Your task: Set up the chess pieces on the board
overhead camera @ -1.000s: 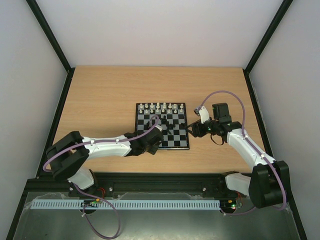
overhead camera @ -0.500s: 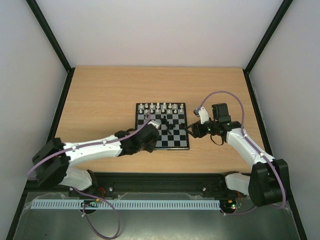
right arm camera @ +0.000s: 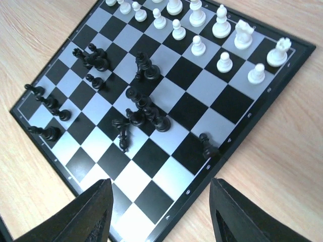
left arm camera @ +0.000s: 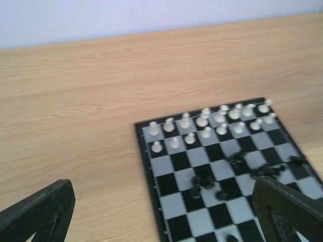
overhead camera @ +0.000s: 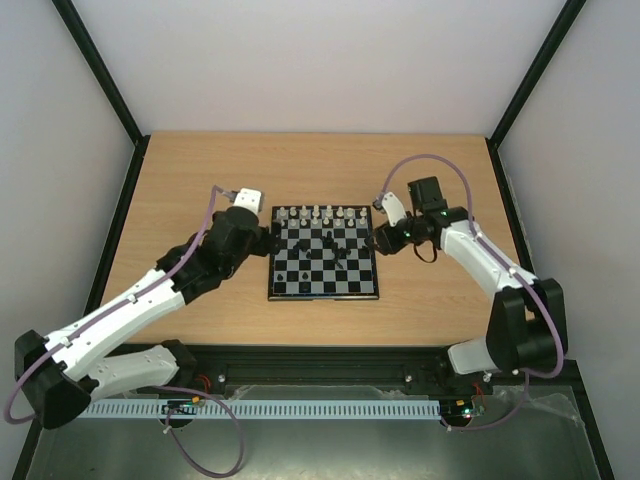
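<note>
At table centre: chessboard (overhead camera: 350,285) (left arm camera: 179,161) (right arm camera: 166,176), square, black and pale grey squares, thin black rim, lying flat on a wood-grain table (overhead camera: 200,180).

White chessmen (overhead camera: 320,213) (left arm camera: 212,121) (right arm camera: 217,30): upright, ranged in two rows along the board's far edge, larger men behind and pawns in front.

Black chessmen (overhead camera: 330,245) (left arm camera: 204,181) (right arm camera: 144,113): scattered in loose clusters over the middle squares. Several touch one another. At least one lies on its side in the right wrist view. A few stand singly toward the near left corner, and one is on a square just inside the right rim. Exact count cannot be told.

Left gripper (overhead camera: 262,238) (left arm camera: 161,201): just beside the board's left edge, above the table. Its fingers (left arm camera: 38,212) stand wide apart with nothing between them.

Right gripper (overhead camera: 378,240) (right arm camera: 161,201): over the board's right edge. Its fingers (right arm camera: 96,212) are apart, with bare squares and rim showing between them, and no piece is gripped.

Fittings: a purple cable (overhead camera: 430,160) loops over the right arm, with a like one along the left arm.
</note>
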Controlling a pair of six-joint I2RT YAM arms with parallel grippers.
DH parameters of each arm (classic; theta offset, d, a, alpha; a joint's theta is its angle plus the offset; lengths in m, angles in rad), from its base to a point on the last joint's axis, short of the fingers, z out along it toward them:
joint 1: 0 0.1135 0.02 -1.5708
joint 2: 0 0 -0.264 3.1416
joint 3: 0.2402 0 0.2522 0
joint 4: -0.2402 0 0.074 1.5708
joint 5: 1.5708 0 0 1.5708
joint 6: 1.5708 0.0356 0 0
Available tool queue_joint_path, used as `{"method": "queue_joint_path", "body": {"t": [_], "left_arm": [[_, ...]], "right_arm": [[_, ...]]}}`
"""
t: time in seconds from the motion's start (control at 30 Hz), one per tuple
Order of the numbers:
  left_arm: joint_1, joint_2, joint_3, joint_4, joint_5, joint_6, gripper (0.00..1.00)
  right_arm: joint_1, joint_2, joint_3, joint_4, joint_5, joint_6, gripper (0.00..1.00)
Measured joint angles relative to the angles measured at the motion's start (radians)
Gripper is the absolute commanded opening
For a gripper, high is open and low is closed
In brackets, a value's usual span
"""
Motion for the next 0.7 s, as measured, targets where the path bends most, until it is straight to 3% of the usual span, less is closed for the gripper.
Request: {"method": "queue_joint_path", "body": {"t": [0.27,0.47,0.7], "left_arm": [[0.126,-0.252,-0.359,0.106,0.033,0.032,0.99],[0.158,-0.243,-0.367,0.181,-0.038,-0.027,0.99],[0.174,-0.117,-0.325,0.166,0.016,0.022,0.99]], "right_arm": [[0.129,0.185,0.191,-0.071,0.125,-0.032,0.50],[0.203,0.351,0.341,-0.093,0.196,-0.025,0.47],[0.238,0.540,0.509,-0.126,0.240,0.006,0.43]]}}
